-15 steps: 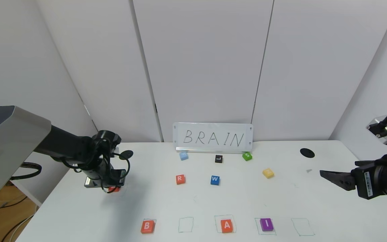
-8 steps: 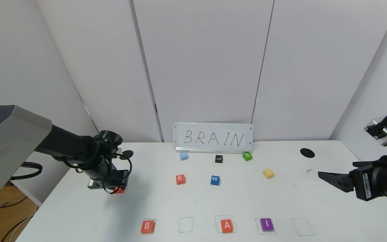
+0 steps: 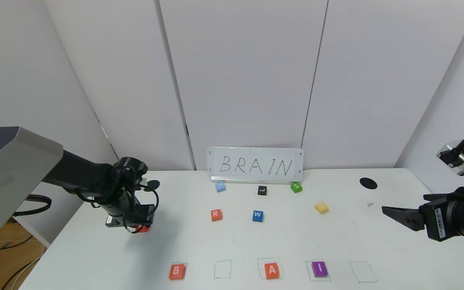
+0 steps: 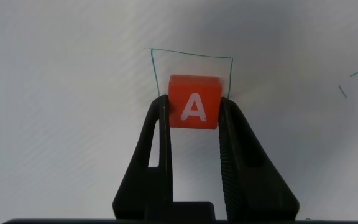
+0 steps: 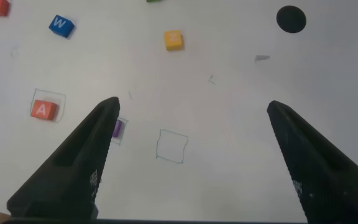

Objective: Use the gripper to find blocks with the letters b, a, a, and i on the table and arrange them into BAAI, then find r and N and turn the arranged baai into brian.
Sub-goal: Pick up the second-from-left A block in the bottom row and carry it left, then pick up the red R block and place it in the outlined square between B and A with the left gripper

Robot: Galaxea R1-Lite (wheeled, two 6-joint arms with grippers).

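My left gripper (image 3: pixel 141 226) is shut on an orange-red A block (image 3: pixel 143 229) low over the left side of the table (image 3: pixel 95 249). The left wrist view shows the A block (image 4: pixel 194 102) between both fingers, inside a green drawn square (image 4: pixel 191 56). In the front row sit a B block (image 3: pixel 177 271), an A block (image 3: pixel 272 270) and a purple I block (image 3: pixel 319 269). The R block (image 3: pixel 216 214) and the yellow N block (image 3: pixel 321 207) lie mid-table. My right gripper (image 3: pixel 389 211) is open and empty over the right side, and also shows in the right wrist view (image 5: pixel 192 104).
A blue W block (image 3: pixel 257 216), a light blue block (image 3: pixel 220 186), a black block (image 3: pixel 262 190) and a green S block (image 3: pixel 296 187) lie farther back. A BRAIN sign (image 3: pixel 256 165) stands at the back. Empty drawn squares (image 3: pixel 222 269) (image 3: pixel 363 272) are in the front row.
My left gripper has shifted a little to the right and nearer with the A block, then almost stopped. My right gripper has barely moved.
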